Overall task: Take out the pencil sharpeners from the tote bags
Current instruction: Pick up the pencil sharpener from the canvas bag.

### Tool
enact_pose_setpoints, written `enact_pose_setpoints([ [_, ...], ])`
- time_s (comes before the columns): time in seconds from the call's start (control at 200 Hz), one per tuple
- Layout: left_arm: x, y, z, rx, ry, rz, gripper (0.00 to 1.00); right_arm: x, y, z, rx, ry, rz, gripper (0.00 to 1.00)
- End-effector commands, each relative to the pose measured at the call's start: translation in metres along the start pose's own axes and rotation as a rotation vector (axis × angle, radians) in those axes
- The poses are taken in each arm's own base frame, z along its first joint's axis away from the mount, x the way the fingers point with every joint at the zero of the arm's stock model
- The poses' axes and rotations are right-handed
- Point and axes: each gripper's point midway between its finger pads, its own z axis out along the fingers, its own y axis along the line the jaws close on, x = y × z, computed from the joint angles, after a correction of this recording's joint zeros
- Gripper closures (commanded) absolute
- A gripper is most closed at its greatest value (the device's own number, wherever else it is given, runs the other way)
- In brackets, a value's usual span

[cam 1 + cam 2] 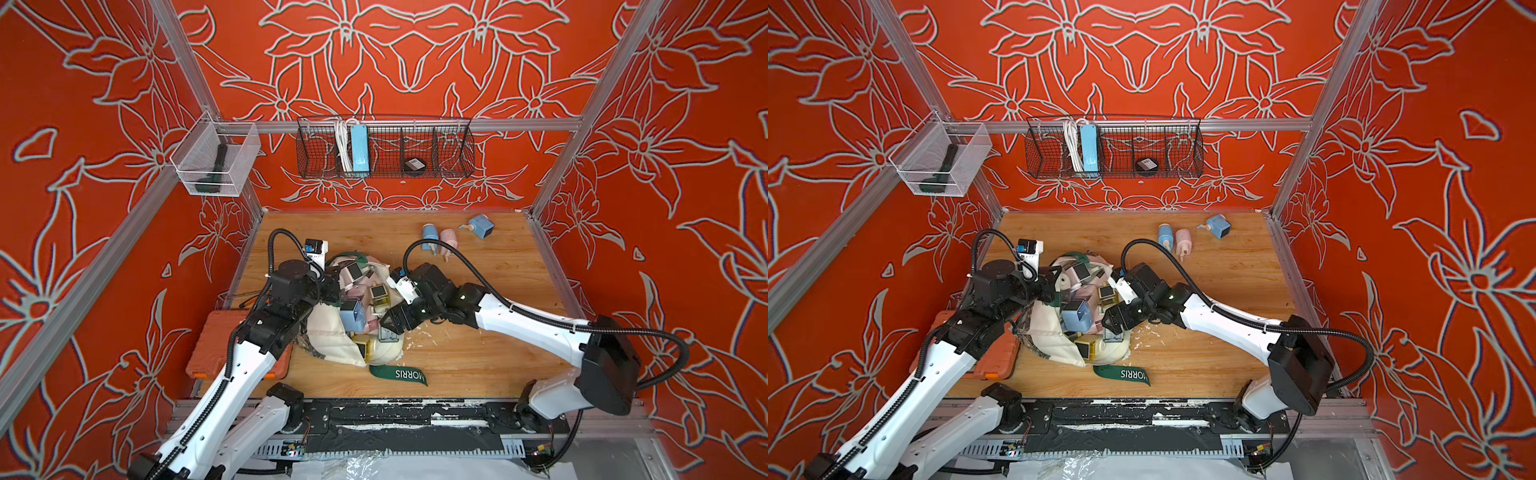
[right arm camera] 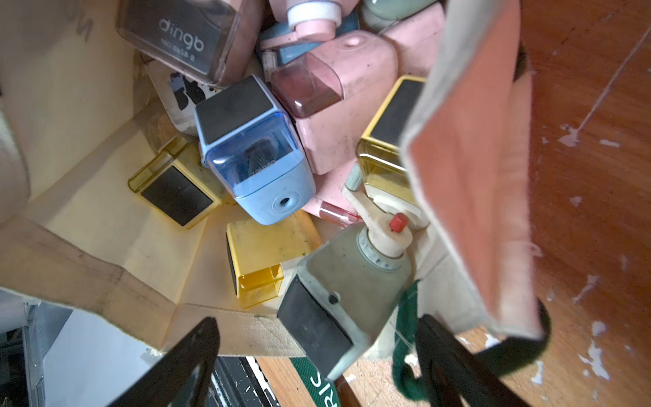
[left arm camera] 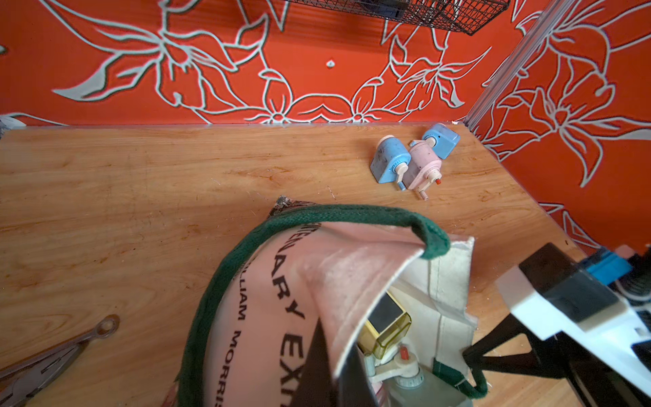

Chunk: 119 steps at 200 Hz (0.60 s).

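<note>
The tote bag lies on the table, left of centre, with a heap of sharpeners inside it. Three more sharpeners lie behind it to the right (one slightly apart). A case sits just left of the bag.

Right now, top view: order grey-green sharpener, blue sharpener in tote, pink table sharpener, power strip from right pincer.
1. grey-green sharpener: at right pincer, tote mouth
2. blue sharpener: inside tote
3. pink sharpener: far table
4. power strip: back-wall basket

Pastel sharpeners crowd the open cream tote; three loose sharpeners lie beyond.
</note>
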Motion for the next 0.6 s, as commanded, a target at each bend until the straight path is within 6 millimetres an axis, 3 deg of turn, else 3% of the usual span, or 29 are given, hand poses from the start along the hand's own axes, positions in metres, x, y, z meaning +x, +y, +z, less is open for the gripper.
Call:
enact_pose_setpoints([
  [0.0,-0.026,-0.01,-0.004,0.046,-0.083,-0.021,1.0,0.016,-0.006,-0.01,0.056,0.057,0.11,0.11],
  [0.195,-0.016,-0.006,0.005,0.034,-0.064,-0.034,1.0,0.029,0.023,0.01,0.058,0.094,0.096,0.14],
  [0.41,-0.009,-0.002,0.005,0.021,-0.062,-0.022,1.0,0.032,0.009,0.034,0.197,0.105,0.125,0.2],
  [0.591,-0.004,-0.003,0.006,0.028,-0.06,-0.023,1.0,0.03,-0.008,0.034,0.32,0.097,0.11,0.21],
])
